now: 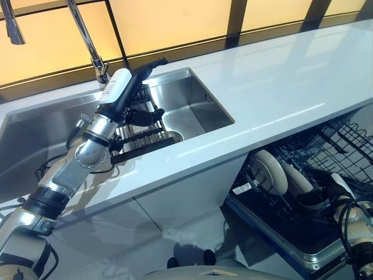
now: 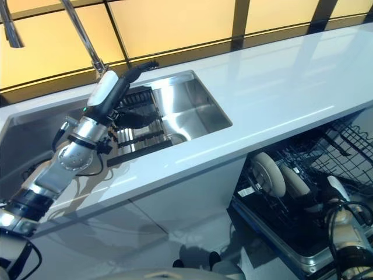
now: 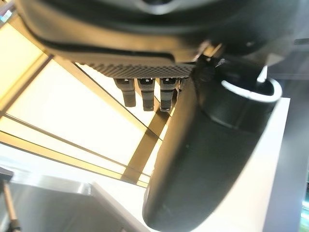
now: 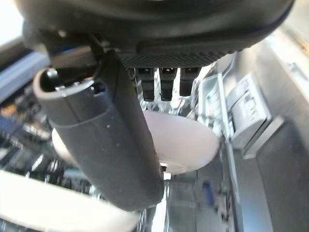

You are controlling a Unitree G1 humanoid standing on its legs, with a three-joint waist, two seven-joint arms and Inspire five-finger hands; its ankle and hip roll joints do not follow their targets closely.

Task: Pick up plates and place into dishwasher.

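Two white plates [image 1: 269, 171] [image 1: 298, 178] stand on edge in the dishwasher's lower rack [image 1: 344, 140]. My right hand [image 1: 326, 192] hovers just beside them, over the rack. In the right wrist view its fingers [image 4: 166, 82] are straight and a plate [image 4: 186, 145] lies just past them, not gripped. A second plate [image 4: 53, 208] shows closer in. My left hand [image 1: 145, 71] is stretched out above the dark dish rack [image 1: 145, 139] in the sink [image 1: 198, 105]. Its fingers [image 3: 145, 89] are straight and hold nothing. I see no plate in the sink rack.
A tall faucet [image 1: 87, 41] rises behind the sink, close to my left forearm. The white counter [image 1: 280, 87] runs to the right above the dishwasher. The open dishwasher door [image 1: 291, 242] juts out low at the lower right.
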